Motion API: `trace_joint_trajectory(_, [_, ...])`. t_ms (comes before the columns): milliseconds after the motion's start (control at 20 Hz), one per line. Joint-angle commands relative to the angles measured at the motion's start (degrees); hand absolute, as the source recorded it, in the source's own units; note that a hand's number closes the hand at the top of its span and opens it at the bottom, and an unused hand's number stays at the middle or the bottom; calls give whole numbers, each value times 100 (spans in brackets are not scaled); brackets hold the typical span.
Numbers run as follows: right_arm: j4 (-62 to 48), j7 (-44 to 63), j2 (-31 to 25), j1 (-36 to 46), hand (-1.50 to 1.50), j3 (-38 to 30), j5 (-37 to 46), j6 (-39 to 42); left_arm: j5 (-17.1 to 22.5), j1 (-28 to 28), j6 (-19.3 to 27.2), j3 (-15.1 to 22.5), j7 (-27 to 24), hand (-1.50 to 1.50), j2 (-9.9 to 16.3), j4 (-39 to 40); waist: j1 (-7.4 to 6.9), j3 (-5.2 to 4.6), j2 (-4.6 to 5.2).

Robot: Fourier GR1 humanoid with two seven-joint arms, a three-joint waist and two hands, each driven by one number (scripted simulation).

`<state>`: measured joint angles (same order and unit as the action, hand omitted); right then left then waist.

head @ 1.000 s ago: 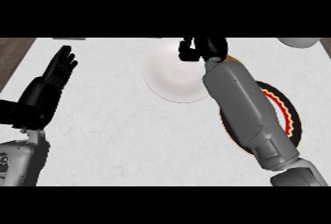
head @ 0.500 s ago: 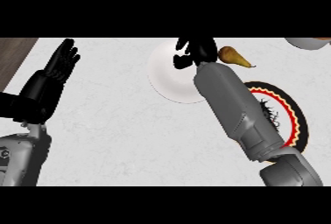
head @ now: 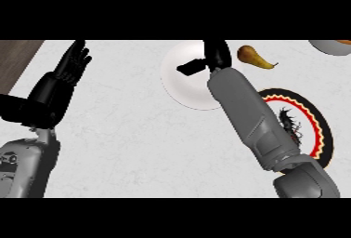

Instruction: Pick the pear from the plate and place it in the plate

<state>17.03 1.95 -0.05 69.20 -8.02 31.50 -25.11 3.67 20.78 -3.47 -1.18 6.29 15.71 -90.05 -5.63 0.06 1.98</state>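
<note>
A brown-yellow pear (head: pixel 254 56) lies on the white counter, just right of the white plate (head: pixel 179 86) and not on it. My right hand (head: pixel 214 55) is over that plate's far right part, fingers straight and pointing away, thumb stuck out to the left. It holds nothing, and the pear sits a small gap to its right. A black plate (head: pixel 316 122) with a red and white zigzag rim lies to the right, partly hidden by my right forearm. My left hand (head: pixel 63 79) rests open at the left, fingers up.
A grey bowl (head: pixel 334 45) is cut off by the top right corner. A dark wooden strip (head: pixel 15 58) borders the counter at the upper left. The dark plate bears a black squiggly mark (head: pixel 291 124) at its middle.
My right forearm has swung left and the hand now stands over the white plate. The pear, hidden at first, shows on the counter to the hand's right. The left hand stayed put.
</note>
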Motion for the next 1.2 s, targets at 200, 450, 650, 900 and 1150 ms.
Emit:
trace_joint_trajectory(200, [183, -984, -31, 4, -150, -917, -1024, -71, 67, -76, -103, -246, 17, 0, 214, -14, 225, 0, -75])
trace_joint_trajectory(450, [164, -1352, -256, -79, -150, -1388, -1453, -132, -80, -8, 171, -152, 311, 0, 33, -195, 307, 1, -107])
trace_joint_trajectory(650, [136, -1764, -855, -441, -150, -1577, -1667, 463, 115, -99, -111, -430, 78, 0, 235, 90, 373, -1, -114])
trace_joint_trajectory(900, [476, -1924, -1277, -776, -150, -1597, -1866, 1087, -130, -354, 71, -221, 193, 0, 49, -307, 507, -3, -189])
trace_joint_trajectory(1150, [596, -2208, -1533, -1201, -150, -1530, -1976, 1517, -48, -419, -37, -400, 171, 0, 77, -201, 495, -4, -181])
